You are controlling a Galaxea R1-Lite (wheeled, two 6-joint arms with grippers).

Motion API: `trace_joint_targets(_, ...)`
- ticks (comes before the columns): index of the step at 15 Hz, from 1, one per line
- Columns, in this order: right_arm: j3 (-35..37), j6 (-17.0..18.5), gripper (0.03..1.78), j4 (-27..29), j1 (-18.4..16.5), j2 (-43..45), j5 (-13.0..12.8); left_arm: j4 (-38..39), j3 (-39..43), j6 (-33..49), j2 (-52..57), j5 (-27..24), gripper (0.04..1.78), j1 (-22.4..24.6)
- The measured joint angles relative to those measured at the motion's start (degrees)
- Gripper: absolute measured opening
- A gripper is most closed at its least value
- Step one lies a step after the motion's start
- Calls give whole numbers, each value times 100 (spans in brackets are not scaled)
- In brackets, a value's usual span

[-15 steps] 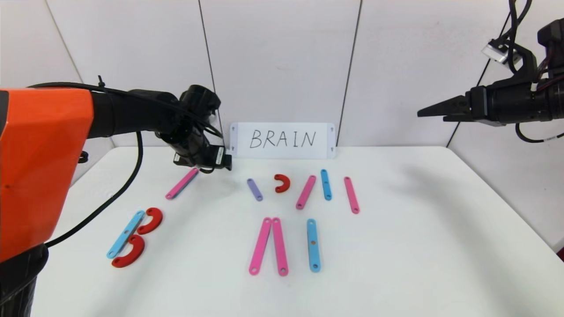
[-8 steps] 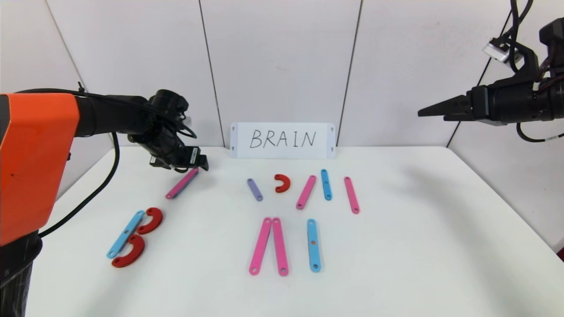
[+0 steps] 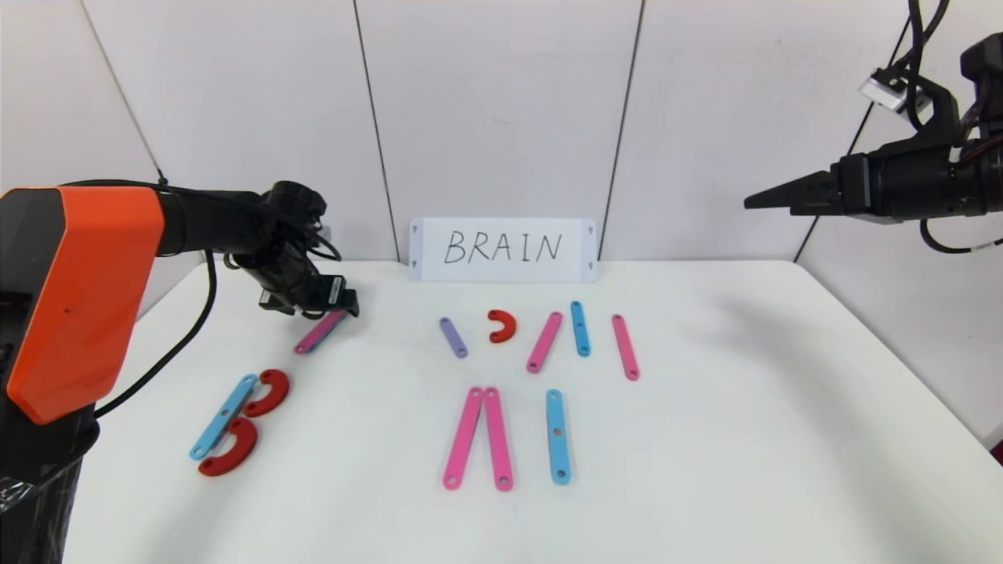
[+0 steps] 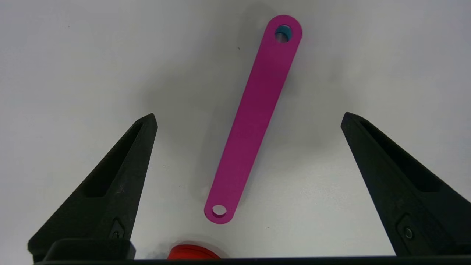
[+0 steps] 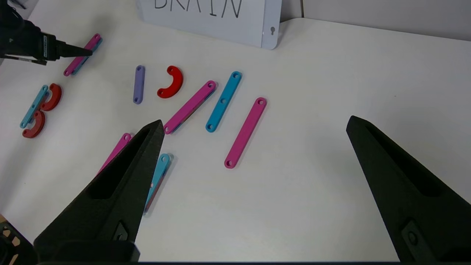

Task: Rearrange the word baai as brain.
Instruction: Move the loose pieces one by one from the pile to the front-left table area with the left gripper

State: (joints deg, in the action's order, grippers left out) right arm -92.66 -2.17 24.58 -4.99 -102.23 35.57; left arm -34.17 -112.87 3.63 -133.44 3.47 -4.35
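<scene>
Head view: left gripper (image 3: 349,307) low over the white table (image 3: 705,439) at its far left, tips just above the upper end of a slanted pink strip (image 3: 320,332). Right gripper (image 3: 752,202) parked high at the right, well clear of the table. Pieces of the word spread flat on the table: light-blue strip (image 3: 223,416) with two red half-rings (image 3: 267,392) touching it (a B shape) at near left; purple strip (image 3: 453,338), lone red half-ring (image 3: 501,326), pink, blue and pink strips in a far row; two pink strips (image 3: 478,439) meeting at the top, with a blue strip (image 3: 556,435) beside them, in a near row. White card (image 3: 501,250) reading BRAIN upright at the table's back edge. No containers seen.

Left wrist view: fingers (image 4: 110,184) spread wide, released, grasping nothing; pink strip (image 4: 254,117) lying between them, untouched, blue showing through its far hole.

Right wrist view: fingers (image 5: 121,184) spread wide, empty, above the strips.
</scene>
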Motion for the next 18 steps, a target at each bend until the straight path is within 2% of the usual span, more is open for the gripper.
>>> trace_joint_targets(2,0,0,173,1,0,6,0,24,-9,-9,-83,7,165,11)
trace_joint_targets(4,2,-2,173,6,-5,13,4,55,-11,-9,-162,11,145,9)
trace_joint_targets(5,2,-2,173,6,-5,16,1,52,-11,-11,-188,13,132,11)
trace_joint_targets(9,10,-6,173,1,-2,16,0,61,-9,-16,-262,24,59,9)
trace_joint_targets(11,13,-9,174,0,-2,16,0,63,-9,-17,-269,33,35,13)
trace_joint_targets(12,18,-9,174,0,-2,16,0,52,-9,-16,-267,35,31,17)
trace_joint_targets(18,20,-44,174,0,0,16,6,-50,50,27,-149,38,30,13)
